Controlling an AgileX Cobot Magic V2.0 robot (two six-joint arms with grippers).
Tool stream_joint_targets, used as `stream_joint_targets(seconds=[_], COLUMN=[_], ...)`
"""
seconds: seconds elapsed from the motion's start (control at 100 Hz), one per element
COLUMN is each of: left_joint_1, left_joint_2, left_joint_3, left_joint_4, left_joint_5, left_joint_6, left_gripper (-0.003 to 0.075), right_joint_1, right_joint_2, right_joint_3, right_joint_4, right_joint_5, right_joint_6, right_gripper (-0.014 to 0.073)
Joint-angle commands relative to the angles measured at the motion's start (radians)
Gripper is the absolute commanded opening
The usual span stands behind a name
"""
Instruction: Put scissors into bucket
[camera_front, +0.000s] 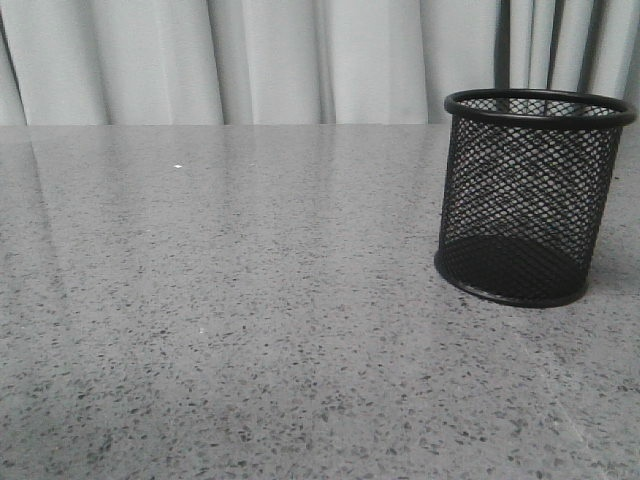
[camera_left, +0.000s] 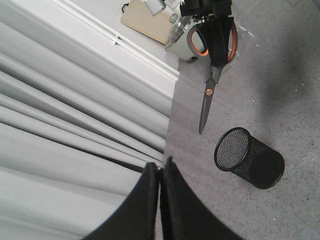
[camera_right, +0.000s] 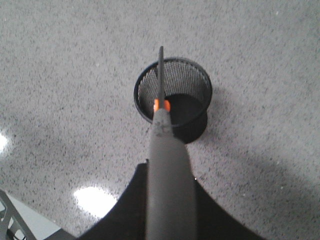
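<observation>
Grey speckled surface (camera_front: 250, 330) bears the bucket (camera_front: 527, 200) upright on your right, the right pincer (camera_left: 218, 35) clamped on the scissors (camera_left: 212, 65) held tip-down above it – left pincer (camera_left: 160, 200) pressed together, idle – so lower straight into the rim, then release.

— Where does the bucket (camera_front: 528, 198) stand?

— On the table (camera_front: 240, 300), upright, at the right side of my front view, with the curtain (camera_front: 250, 60) behind the table's far edge.

— And the scissors (camera_left: 212, 70)?

— Up in the air, gripped at the handles by the right gripper (camera_left: 216, 35), blades pointing down. From my right wrist camera the blade tip lies over the bucket's mouth; the left wrist view shows it above the rim, not inside.

— The left gripper (camera_left: 160, 200)?

— Off to the side, well apart from both.
</observation>
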Motion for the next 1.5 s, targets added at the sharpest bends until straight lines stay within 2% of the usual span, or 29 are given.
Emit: stream_joint_targets(seconds=[0.0,0.43,0.76,0.85,1.02,1.07,1.12,1.24,1.29,1.36,1.41,1.46,1.49], left_joint_1=[-0.008,-0.008,-0.008,-0.008,-0.008,-0.008,-0.008,-0.008,-0.008,-0.008,-0.008,-0.008,-0.008], left_joint_2=[0.008,0.008,0.008,0.008,0.008,0.008,0.008,0.008,0.008,0.008,0.000,-0.014,-0.027], left_joint_3=[-0.019,-0.019,-0.019,-0.019,-0.019,-0.019,-0.019,-0.019,-0.019,-0.019,-0.019,-0.019,-0.016], left_joint_4=[0.000,0.005,0.005,0.003,0.003,0.003,0.003,0.006,0.035,0.130,0.231,0.353,0.409], left_joint_5=[-0.064,-0.059,0.044,0.047,0.047,0.047,0.047,0.039,0.009,-0.062,-0.116,-0.156,-0.168], left_joint_6=[-0.016,-0.016,-0.018,-0.023,-0.040,-0.040,-0.040,-0.054,-0.115,-0.280,-0.463,-0.631,-0.725], left_gripper=[-0.0020,-0.0020,-0.0020,-0.0020,-0.0020,-0.0020,-0.0020,-0.0020,-0.0020,-0.0020,-0.0020,-0.0020,-0.0020], right_joint_1=[0.004,0.004,0.004,0.004,0.004,0.004,0.004,0.004,0.004,0.004,0.004,0.004,0.004], right_joint_2=[0.006,0.276,0.373,0.376,0.378,0.378,0.378,0.378,0.376,0.366,0.352,0.328,0.302], right_joint_3=[0.006,0.016,-0.077,-0.115,-0.150,-0.154,-0.165,-0.233,-0.298,-0.397,-0.464,-0.511,-0.524], right_joint_4=[0.004,0.026,0.026,0.026,0.020,0.020,0.020,0.006,-0.010,-0.035,-0.049,-0.056,-0.056], right_joint_5=[0.034,0.034,0.034,0.034,0.034,0.034,0.032,0.032,0.032,0.032,0.031,0.023,0.018], right_joint_6=[0.007,0.003,0.003,0.003,0.003,0.003,0.003,0.003,0.003,0.003,0.003,0.003,0.003], right_gripper=[-0.0066,-0.0066,-0.0046,0.0047,0.0373,0.0435,0.0461,0.0461,0.0461,0.0439,0.0367,0.0240,0.0131])
